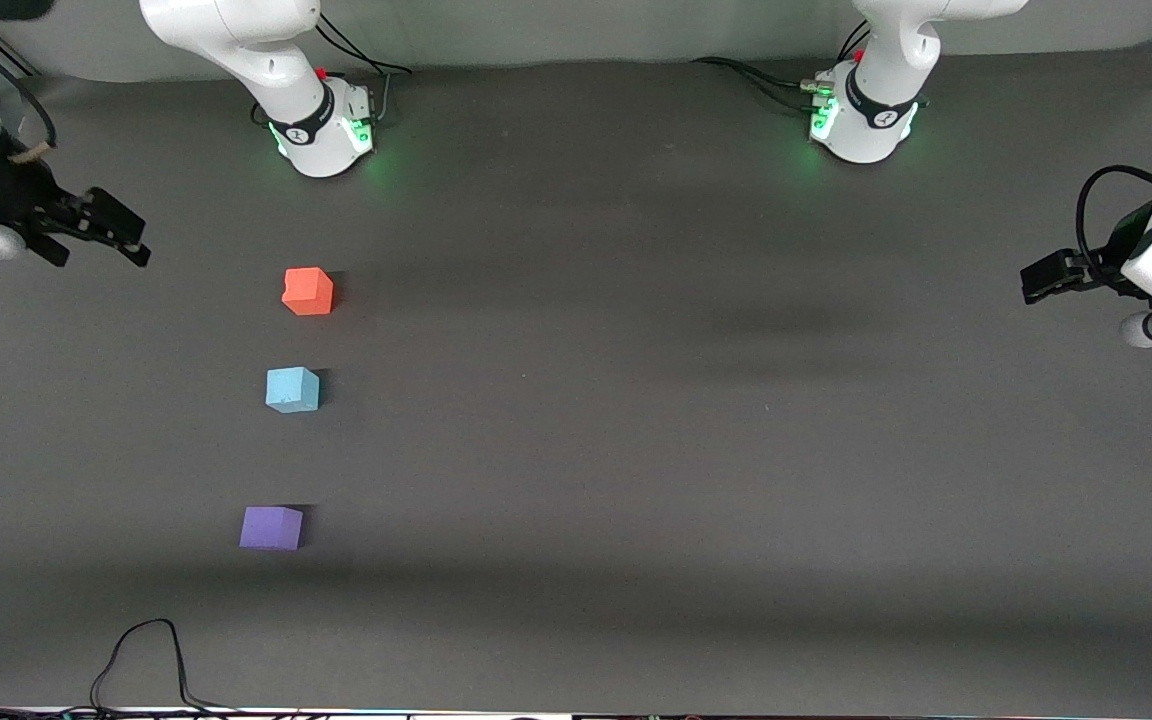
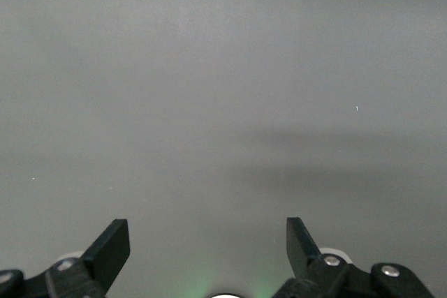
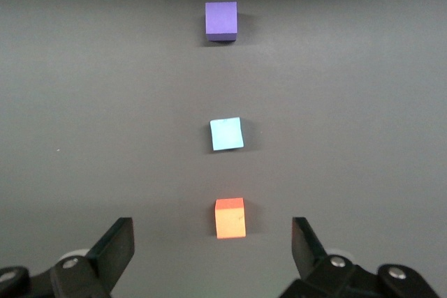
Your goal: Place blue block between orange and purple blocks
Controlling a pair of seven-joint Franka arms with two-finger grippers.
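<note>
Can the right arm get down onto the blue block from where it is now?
Probably yes: the blue block sits apart from the orange block and purple block, and the open right end effector has nothing blocking it.

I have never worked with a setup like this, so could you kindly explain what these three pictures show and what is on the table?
These are two robot arms bolted to a grey table, each ending in a two-finger gripper. The wide picture comes from a high camera facing the robots; the other two come from cameras on the arms' wrists, looking down past the black fingers.

Three small cubes stand apart in a line toward the right arm's end of the table: the orange block farthest from the front camera, the blue block in the middle, the purple block nearest. So the blue one already sits between the other two.

The right gripper hangs open at the table's edge, holding nothing; its wrist camera sees all three cubes. The left gripper waits open over bare table, also empty.
</note>
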